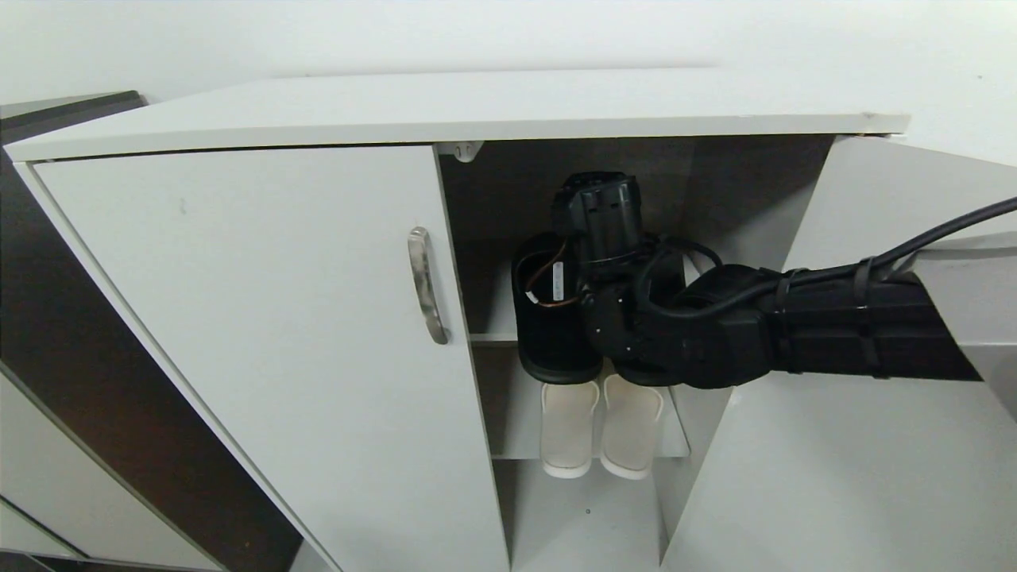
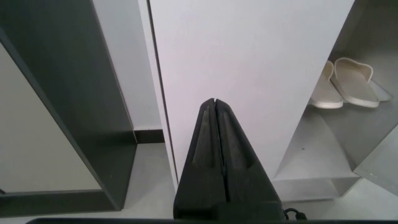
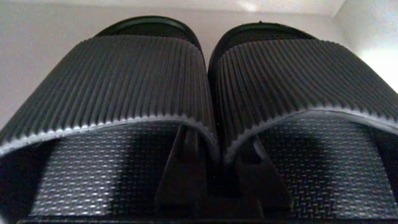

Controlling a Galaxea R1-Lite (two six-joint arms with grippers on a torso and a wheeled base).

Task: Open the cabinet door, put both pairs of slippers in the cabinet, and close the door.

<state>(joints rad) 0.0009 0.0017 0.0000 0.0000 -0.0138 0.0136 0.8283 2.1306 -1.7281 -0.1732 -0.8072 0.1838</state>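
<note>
Right gripper (image 3: 219,171) sits inside the white wooden cabinet (image 1: 477,103), past its open right door (image 1: 834,461) and at the upper shelf (image 1: 491,338). It is pinched on the adjoining inner walls of the black ribbed rubber slippers (image 3: 137,74), so the pair holds as one above the cream slippers (image 1: 600,429). The left gripper (image 2: 214,112) hangs closed and empty outside.

black slippers (image 1: 548,342) | right one mostly hidden | behind right arm (image 1: 834,330)

Upper slipper pair (image 1: 548,349) on upper shelf (image 1: 491,338); lower slipper pair (image 1: 570,429) on shelf beneath (image 1: 516,433).
</note>
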